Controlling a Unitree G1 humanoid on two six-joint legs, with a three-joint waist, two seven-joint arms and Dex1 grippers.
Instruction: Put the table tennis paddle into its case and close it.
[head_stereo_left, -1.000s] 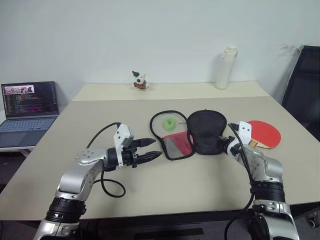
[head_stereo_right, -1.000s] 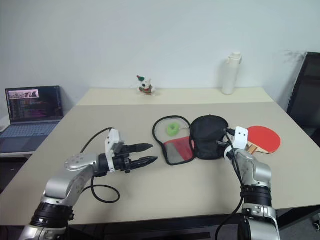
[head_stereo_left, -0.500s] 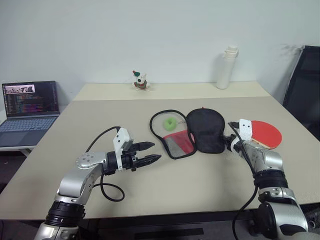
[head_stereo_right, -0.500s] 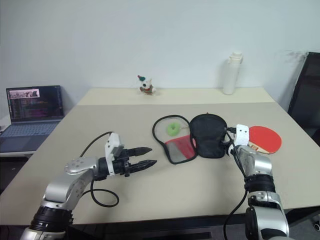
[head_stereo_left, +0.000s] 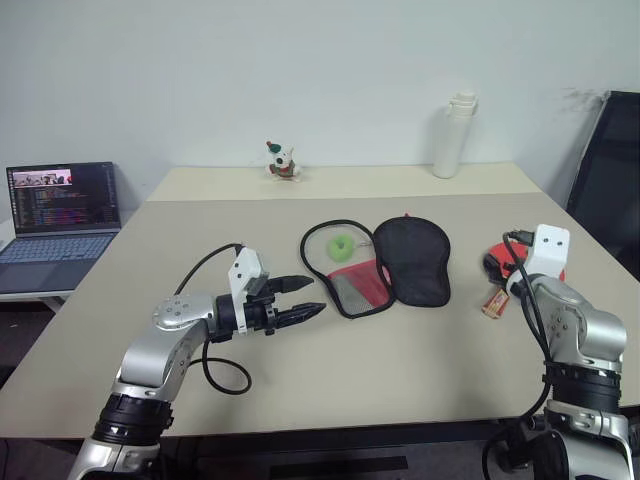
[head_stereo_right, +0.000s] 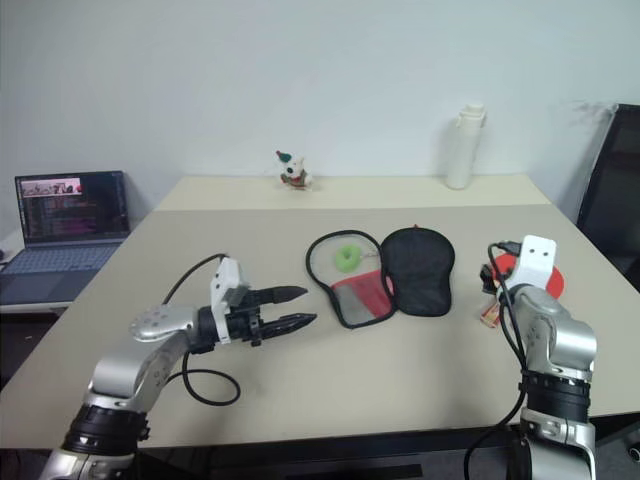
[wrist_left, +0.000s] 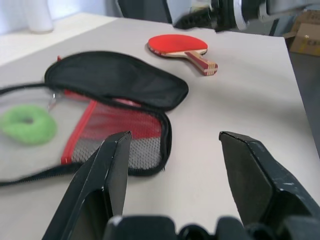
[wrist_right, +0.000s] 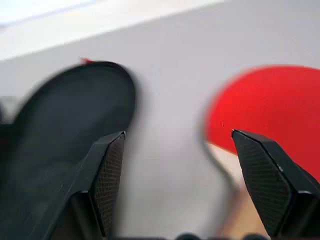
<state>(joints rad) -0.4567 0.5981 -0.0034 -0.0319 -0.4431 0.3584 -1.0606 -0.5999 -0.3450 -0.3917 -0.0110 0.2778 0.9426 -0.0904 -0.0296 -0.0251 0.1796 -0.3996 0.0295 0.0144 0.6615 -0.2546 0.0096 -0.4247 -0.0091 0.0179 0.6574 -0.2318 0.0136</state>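
You have a smooth beige table (head_stereo_left: 400, 350) with the case (head_stereo_left: 385, 262) lying unzipped near its middle: a soft fabric cover, its black rounded flap folded out to the right, the red mesh-pocket half beside it on the left, and a black zipper edge looping round a fuzzy green ring (head_stereo_left: 341, 246) on the far-left side. The table tennis paddle (wrist_left: 181, 46) lies flat to the right of the case and apart from it, round red rubber face up, with its short striped wooden handle pointing toward the near edge.

Your left gripper (head_stereo_left: 305, 299) hovers left of the case with its black fingers spread apart and nothing between them, touching nothing. Your right gripper (wrist_right: 185, 165) sits at the paddle, jaws wide apart and empty; in the right wrist view the gap between the fingers frames bare table, with the case on one side and the red face on the other.

Bare tabletop runs along the near edge between both arms. A white bottle (head_stereo_left: 452, 135) and a small figurine (head_stereo_left: 281, 161) stand at the far edge, well apart from the case; a laptop (head_stereo_left: 57, 215) sits off to the left.
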